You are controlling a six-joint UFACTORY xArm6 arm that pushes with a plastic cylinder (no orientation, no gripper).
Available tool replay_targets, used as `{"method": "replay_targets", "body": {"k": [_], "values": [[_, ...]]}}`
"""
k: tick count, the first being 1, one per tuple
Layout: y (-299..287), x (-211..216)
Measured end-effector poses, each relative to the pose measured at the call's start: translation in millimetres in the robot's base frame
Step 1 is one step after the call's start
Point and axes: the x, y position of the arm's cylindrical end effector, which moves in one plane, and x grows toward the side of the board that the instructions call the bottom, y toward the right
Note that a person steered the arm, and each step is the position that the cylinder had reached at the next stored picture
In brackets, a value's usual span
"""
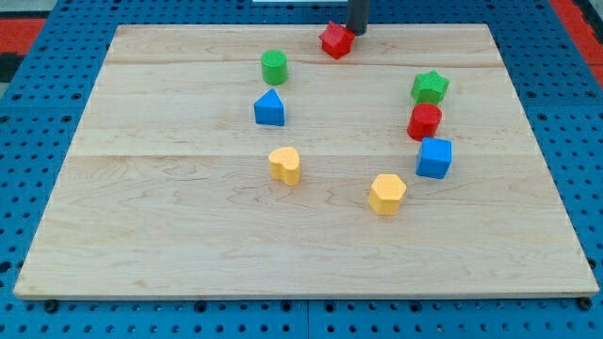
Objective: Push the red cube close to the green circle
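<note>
The red cube (335, 40) sits near the view's top edge of the wooden board, tilted like a diamond. The green circle (274, 67), a short cylinder, stands to its lower left, a small gap away. My tip (357, 31) is the lower end of a dark rod coming down from the view's top, just right of the red cube and touching or almost touching its right side.
A blue triangular block (269, 108) lies below the green circle. A yellow heart (285, 165) and a yellow hexagon (386, 194) lie lower. At the right are a green star (430, 88), a red cylinder (424, 121) and a blue cube (434, 157). The board (141, 217) rests on a blue pegboard.
</note>
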Motion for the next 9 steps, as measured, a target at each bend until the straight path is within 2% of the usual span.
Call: {"method": "replay_targets", "body": {"k": [1, 2, 3, 4, 6, 8, 9], "values": [[-4, 0], [38, 0], [40, 15], [0, 28], [-40, 24], [-39, 19], [-30, 2]]}}
